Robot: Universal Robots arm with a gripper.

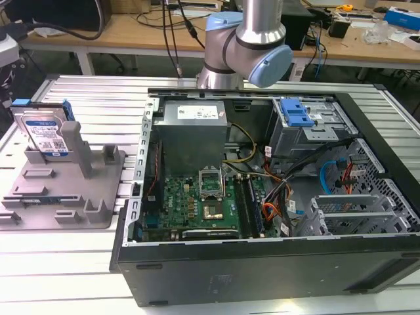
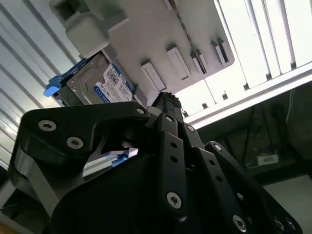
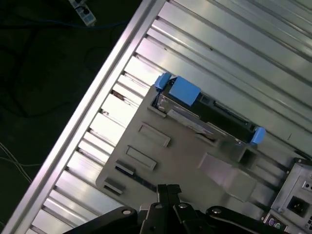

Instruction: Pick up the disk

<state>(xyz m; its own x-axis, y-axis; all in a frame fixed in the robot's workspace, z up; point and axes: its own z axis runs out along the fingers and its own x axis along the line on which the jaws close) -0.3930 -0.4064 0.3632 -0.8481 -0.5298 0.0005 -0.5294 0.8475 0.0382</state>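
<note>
One flat silver disk with a blue-and-white label and blue side rails [image 1: 44,134] stands on its edge in a grey plastic holder [image 1: 65,190], at the exterior view's left. The holder sits on the ribbed metal worktop [image 1: 92,95], just beside an open black computer case [image 1: 262,275]. The black jaws are well apart from the disk, closed together, holding nothing.

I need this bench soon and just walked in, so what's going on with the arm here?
The robot arm is tasked with picking up the flat silver hard drive with blue-and-white label and blue side rails. It stands on edge in the grey plastic holder with upright posts, at the exterior view's left of the open black computer case. In both wrist views the black gripper is apart from the drive, shut and empty.
</note>
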